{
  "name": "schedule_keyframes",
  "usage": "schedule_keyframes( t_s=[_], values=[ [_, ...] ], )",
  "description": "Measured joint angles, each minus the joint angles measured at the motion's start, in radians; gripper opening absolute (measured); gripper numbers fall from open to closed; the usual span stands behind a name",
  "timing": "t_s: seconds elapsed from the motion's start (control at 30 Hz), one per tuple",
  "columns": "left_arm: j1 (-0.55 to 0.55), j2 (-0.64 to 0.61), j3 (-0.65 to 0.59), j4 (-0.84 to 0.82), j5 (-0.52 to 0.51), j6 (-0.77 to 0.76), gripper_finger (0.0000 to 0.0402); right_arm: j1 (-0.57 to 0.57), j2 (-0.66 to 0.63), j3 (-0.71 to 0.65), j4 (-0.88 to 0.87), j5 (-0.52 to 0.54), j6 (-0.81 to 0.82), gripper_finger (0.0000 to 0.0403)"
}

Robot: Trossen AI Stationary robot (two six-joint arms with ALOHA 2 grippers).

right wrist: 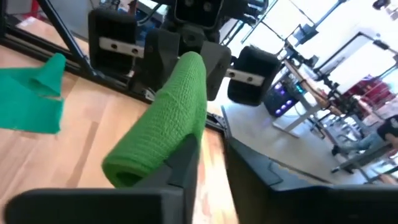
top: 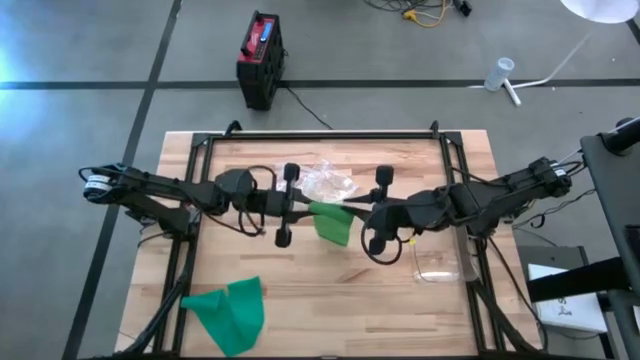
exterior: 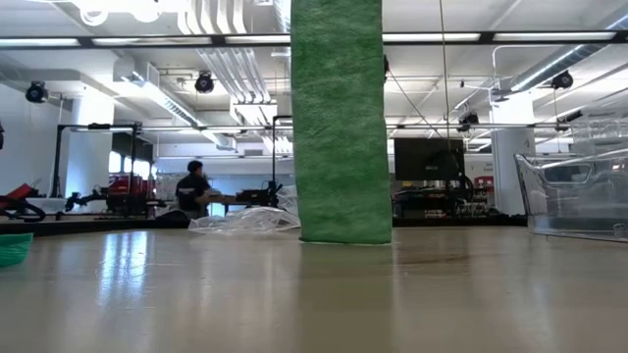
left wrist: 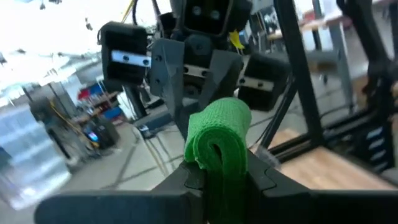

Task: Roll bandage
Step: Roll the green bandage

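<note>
Green bandage (top: 331, 222) hanging above the table middle, partly rolled at its upper end, loose strip reaching down to the wooden table (top: 330, 300). Held by the left gripper. Left gripper (left wrist: 217, 177) clamped together on the rolled part. Right gripper (right wrist: 211, 155) with jaws slightly apart, one finger (right wrist: 180, 163) touching the roll, not gripping it. Beside the bandage, clear plastic wrap (top: 328, 183). Near the right arm, clear plastic container (top: 437, 264). At the front left, second green cloth (top: 230, 312).
</note>
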Motion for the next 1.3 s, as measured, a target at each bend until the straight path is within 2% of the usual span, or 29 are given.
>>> schedule_keyframes(
  t_s=[0.2,0.37,0.47,0.6,0.73,0.83,0.93,1.07,1.3],
  values=[
    [0.000,-0.001,0.000,0.011,-0.015,-0.224,0.0028,0.015,-0.020,-0.001,-0.004,0.075,-0.106,0.0134],
    [0.001,-0.002,0.002,-0.010,-0.028,-0.385,0.0029,0.059,-0.024,-0.002,0.060,0.179,-0.316,0.0165],
    [0.001,-0.002,0.002,-0.031,-0.031,-0.438,0.0027,0.090,-0.024,-0.002,0.114,0.185,-0.439,0.0175],
    [0.001,-0.002,0.002,-0.060,-0.077,-0.490,0.0030,0.118,-0.013,-0.002,0.185,0.181,-0.514,0.0185],
    [0.004,-0.002,0.002,-0.076,-0.102,-0.519,0.0030,0.126,-0.005,-0.002,0.191,0.078,-0.486,0.0200],
    [0.004,-0.002,0.002,-0.075,-0.102,-0.521,0.0028,0.126,0.027,-0.003,0.162,0.072,-0.486,0.0214],
    [0.004,-0.002,0.002,-0.063,-0.102,-0.536,0.0030,0.121,0.061,-0.004,0.160,0.103,-0.506,0.0227],
    [0.003,-0.002,0.002,-0.060,-0.101,-0.554,0.0031,0.113,0.098,-0.003,0.168,0.216,-0.574,0.0235],
    [-0.001,-0.003,0.002,-0.016,-0.067,-0.584,0.0029,0.098,0.122,-0.003,0.166,0.302,-0.626,0.0225]
  ],
)
